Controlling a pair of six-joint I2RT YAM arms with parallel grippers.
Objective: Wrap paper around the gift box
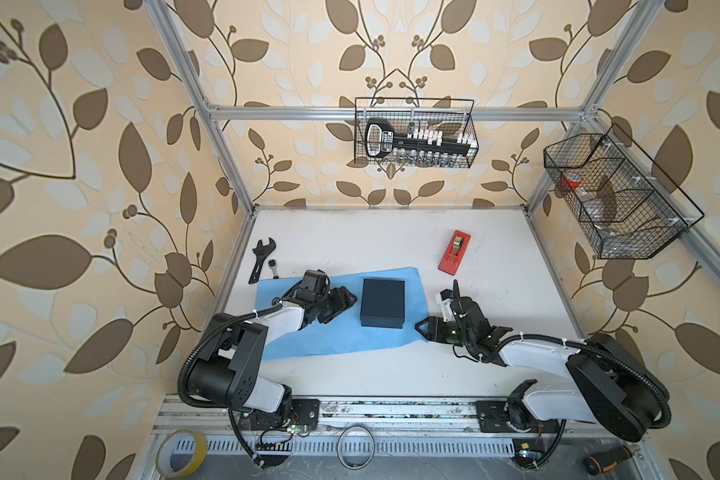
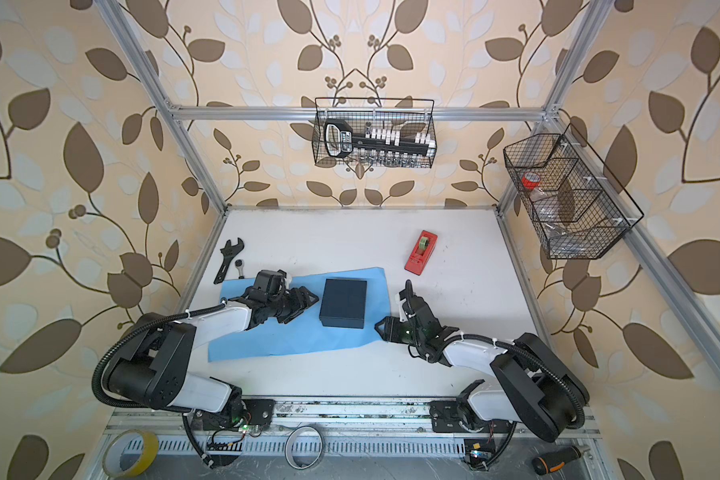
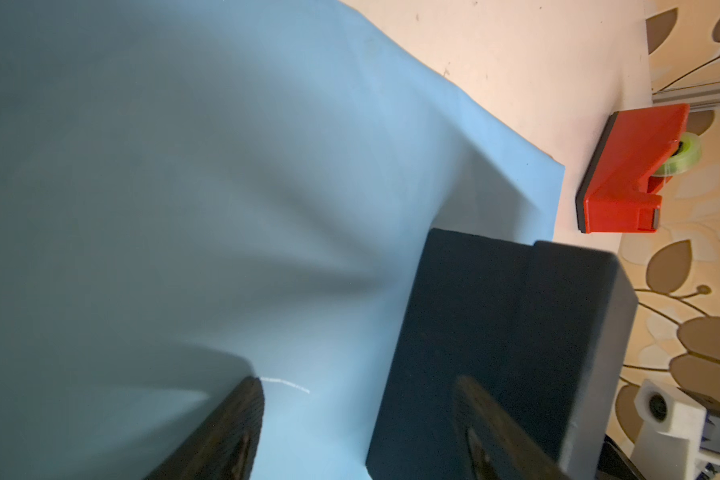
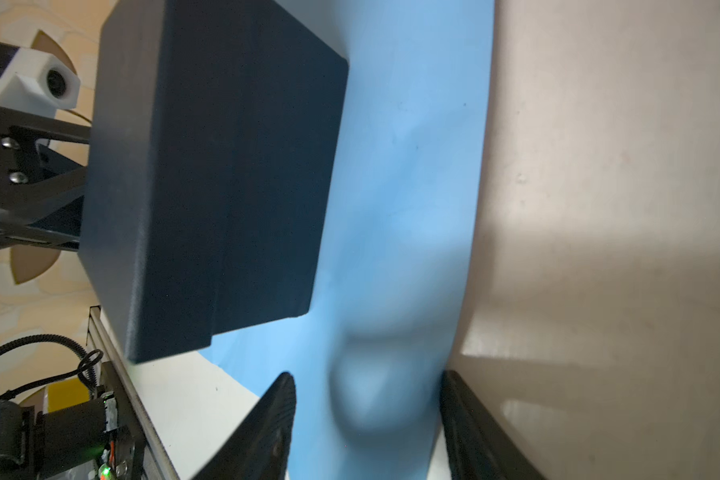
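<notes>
The dark navy gift box (image 1: 382, 302) (image 2: 344, 302) sits on the light blue paper (image 1: 333, 336) (image 2: 283, 336), which is spread on the white table. My left gripper (image 1: 348, 301) (image 2: 310, 299) hovers low over the paper just left of the box, open and holding nothing. In the left wrist view one finger stands over the paper (image 3: 184, 166) and the other in front of the box (image 3: 508, 332). My right gripper (image 1: 420, 326) (image 2: 378, 325) is at the paper's right edge, open. In the right wrist view (image 4: 366, 386) its jaws straddle a bulging strip of paper (image 4: 412, 166) beside the box (image 4: 225, 166).
A red tape dispenser (image 1: 454, 252) (image 3: 628, 166) stands behind the box to the right. A black wrench (image 1: 260, 259) and a ratchet (image 1: 273, 268) lie by the paper's far left corner. Wire baskets (image 1: 416, 133) (image 1: 616, 199) hang on the frame. A yellow tape roll (image 1: 181, 453) lies at the front.
</notes>
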